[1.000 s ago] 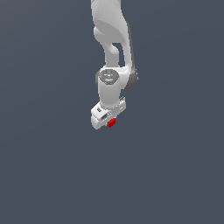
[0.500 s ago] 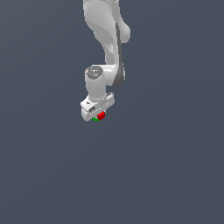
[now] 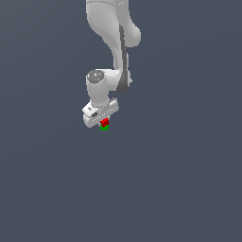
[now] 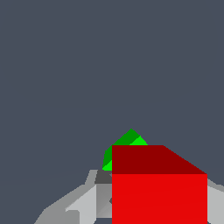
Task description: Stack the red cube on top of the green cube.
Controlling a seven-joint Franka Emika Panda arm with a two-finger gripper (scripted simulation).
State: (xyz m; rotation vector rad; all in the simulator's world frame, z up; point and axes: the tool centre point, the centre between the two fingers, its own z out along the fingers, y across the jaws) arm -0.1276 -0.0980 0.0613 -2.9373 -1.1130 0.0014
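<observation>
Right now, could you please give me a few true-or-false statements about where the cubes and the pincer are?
1. The red cube sits directly above the green cube in the exterior view. True.
2. The green cube lies far off to the exterior view's right. False: it is just under the red one.
3. The pincer is at the red cube. True.
4. The wrist view shows only the red cube. False: part of the green cube shows behind it.

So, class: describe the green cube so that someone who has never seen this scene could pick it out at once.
Follow the white arm down to its gripper. Directly beneath it in the exterior view sit two tiny cubes, one above the other. The green cube is the lower one, under the red cube.
</observation>
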